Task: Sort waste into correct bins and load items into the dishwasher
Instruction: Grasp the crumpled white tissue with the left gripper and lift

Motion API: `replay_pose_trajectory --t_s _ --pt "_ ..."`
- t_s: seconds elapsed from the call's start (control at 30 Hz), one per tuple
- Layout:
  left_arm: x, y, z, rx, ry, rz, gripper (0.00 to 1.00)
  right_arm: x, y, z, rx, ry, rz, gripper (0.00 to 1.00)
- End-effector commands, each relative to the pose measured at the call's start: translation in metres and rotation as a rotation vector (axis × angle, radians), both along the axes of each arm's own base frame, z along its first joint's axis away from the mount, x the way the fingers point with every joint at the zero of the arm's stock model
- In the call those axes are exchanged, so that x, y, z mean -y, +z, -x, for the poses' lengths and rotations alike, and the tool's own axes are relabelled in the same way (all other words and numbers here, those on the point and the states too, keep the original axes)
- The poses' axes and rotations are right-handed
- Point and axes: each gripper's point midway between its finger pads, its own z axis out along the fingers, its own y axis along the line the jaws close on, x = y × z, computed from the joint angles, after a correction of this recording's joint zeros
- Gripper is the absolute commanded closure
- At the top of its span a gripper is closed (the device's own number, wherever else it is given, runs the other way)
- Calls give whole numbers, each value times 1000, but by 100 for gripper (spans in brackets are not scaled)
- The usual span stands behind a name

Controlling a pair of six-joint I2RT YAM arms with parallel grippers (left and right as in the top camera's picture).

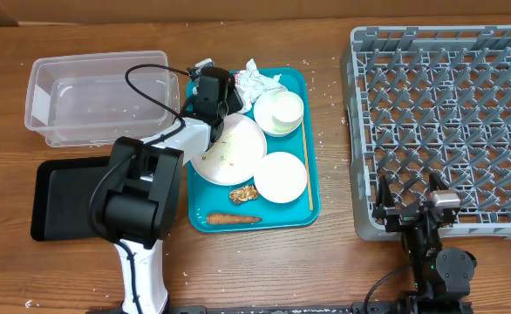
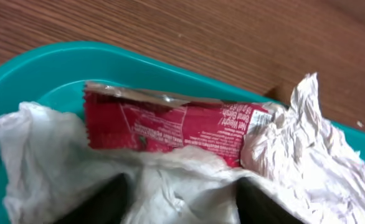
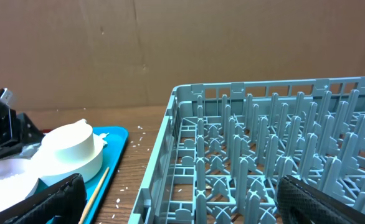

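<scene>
My left gripper [image 1: 210, 90] hangs over the far-left corner of the teal tray [image 1: 292, 218]. In the left wrist view its dark fingers [image 2: 101, 202] stand apart on either side of a fold of crumpled white napkin [image 2: 189, 186], open. A red wrapper [image 2: 170, 127] lies just beyond, among the napkins [image 1: 257, 83]. On the tray sit a white plate [image 1: 234, 148] with crumbs, a bowl [image 1: 280, 177], a second bowl [image 1: 278, 112], a brown lump [image 1: 243, 194] and an orange-brown stick [image 1: 232, 218]. My right gripper [image 1: 410, 209] is open at the near-left corner of the grey dish rack [image 1: 447, 113], holding nothing.
A clear plastic tub [image 1: 42, 96] stands at the far left and a black tray [image 1: 64, 196] lies in front of it, partly under my left arm. A thin wooden stick [image 1: 306, 166] lies along the teal tray's right edge. Rice grains [image 1: 334, 105] dot the wood.
</scene>
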Motion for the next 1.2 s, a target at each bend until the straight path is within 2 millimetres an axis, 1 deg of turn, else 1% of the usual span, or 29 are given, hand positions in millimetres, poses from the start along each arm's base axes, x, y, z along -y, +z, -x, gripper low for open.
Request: replay_pose_trajectory --t_s 0.0,0.03,0.07,0.2,0.23,0.37,0.5,0.6,0.63,0.67,0.77,0.87,0.93,1.0,1.03,1.07,1.1,1.17 --pt "6 -2 -3 1 -5 24 62 -1 -2 0 3 1 7 0" --pt "6 -1 -3 3 -5 25 67 -1 -2 0 3 1 7 0" --pt "7 0 -3 4 -6 26 75 -1 -2 0 3 1 7 0" --pt "8 3 -3 8 -14 29 93 -1 -2 0 3 1 7 0" --pt "8 4 -3 9 -14 29 96 -1 -2 0 3 1 7 0" --pt "9 14 -4 28 -36 10 96 -1 -2 0 3 1 7 0" --pt "9 40 1 41 -43 9 96 -1 -2 0 3 1 7 0" --pt "7 67 9 46 -43 11 96 -1 -2 0 3 1 7 0" --pt "6 80 12 56 -43 13 96 -1 -2 0 3 1 7 0" --pt "4 106 18 83 -44 19 96 -1 -2 0 3 1 7 0" --pt "2 148 25 149 -63 13 96 -1 -2 0 3 1 7 0" --pt "-1 186 35 208 -72 14 96 -1 -2 0 3 1 7 0" --pt "-6 206 40 245 -69 5 96 -1 -2 0 3 1 7 0" --pt "-19 225 43 289 -35 -36 96 -1 -2 0 3 1 7 0" --pt "-28 232 44 306 2 -62 96 -1 -2 0 3 1 7 0" --pt "-42 240 45 326 64 -94 96 -1 -2 0 3 1 7 0" --pt "-67 253 48 355 173 -149 96 -1 -2 0 3 1 7 0" --pt "-91 266 51 383 244 -221 96 -1 -2 0 3 1 7 0"
